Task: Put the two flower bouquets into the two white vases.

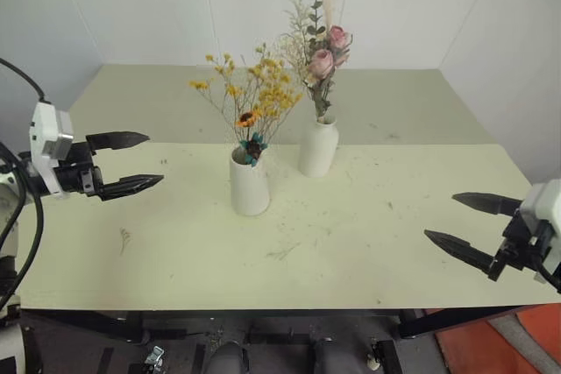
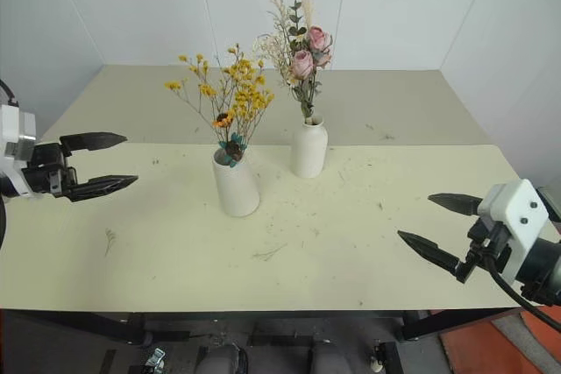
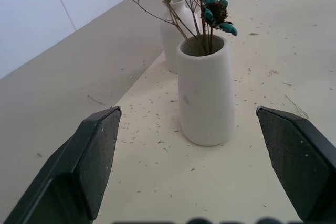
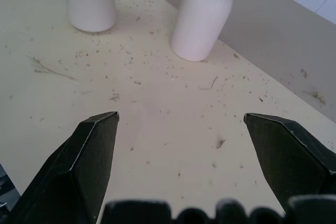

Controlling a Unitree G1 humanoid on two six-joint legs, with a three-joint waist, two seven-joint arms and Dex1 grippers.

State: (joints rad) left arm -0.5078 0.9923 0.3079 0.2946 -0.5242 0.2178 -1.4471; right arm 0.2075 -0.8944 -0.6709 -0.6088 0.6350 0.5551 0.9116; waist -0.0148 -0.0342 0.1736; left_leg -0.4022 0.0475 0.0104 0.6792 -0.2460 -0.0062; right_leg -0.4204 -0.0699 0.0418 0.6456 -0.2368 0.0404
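Wide-spread right claw [image 4: 181,174] above speckled table [image 4: 157,124], bottle-shaped vase [image 4: 202,17] beside tapered vase [image 4: 90,1] beyond.

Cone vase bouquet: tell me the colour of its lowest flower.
Teal petals, dark centre, on the flower at the cone vase mouth; clearest in the left wrist view.

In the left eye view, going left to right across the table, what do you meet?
Left tool → cone vase with the yellow spray → bottle vase with the rose bouquet → right tool.
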